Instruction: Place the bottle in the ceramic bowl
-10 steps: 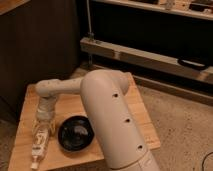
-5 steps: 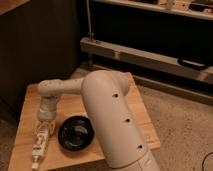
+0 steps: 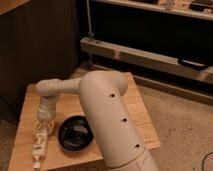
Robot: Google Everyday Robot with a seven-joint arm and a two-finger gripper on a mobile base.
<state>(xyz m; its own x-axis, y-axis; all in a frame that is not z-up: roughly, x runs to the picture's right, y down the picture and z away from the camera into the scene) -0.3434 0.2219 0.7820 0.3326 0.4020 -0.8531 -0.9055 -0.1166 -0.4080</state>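
Gripper held at bottle end, likely for grasping | grip state cannot be told | bowl set just beside

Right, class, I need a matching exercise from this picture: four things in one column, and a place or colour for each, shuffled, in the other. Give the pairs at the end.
Column 1
1. bottle
2. ceramic bowl
3. gripper
4. table

Column 2
a. glossy black
b. pale wood
c. over the bottle's far end
d. lying flat, left of the bowl

Pairs: 1-d, 2-a, 3-c, 4-b
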